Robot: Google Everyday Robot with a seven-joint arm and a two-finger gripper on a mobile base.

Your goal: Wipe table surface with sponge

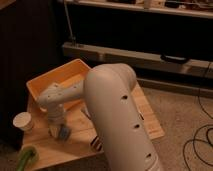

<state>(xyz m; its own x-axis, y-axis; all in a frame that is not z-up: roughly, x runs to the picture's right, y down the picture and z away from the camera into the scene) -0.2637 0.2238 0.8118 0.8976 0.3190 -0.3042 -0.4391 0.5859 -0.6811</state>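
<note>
Sponge (64, 133): bluish, at the tip of the gripper (59, 132), clamped in the jaws and touching the wooden desk (147, 119) in its left half. The gripper points straight down. An orange tray (50, 73) sits behind the gripper. A white cup (22, 121) stands at the left edge. A green object (25, 159) lies at the front-left corner.

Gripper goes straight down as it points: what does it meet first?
Probably the wooden table just beneath the bluish sponge held in the gripper; the gap is hard to judge.
</note>
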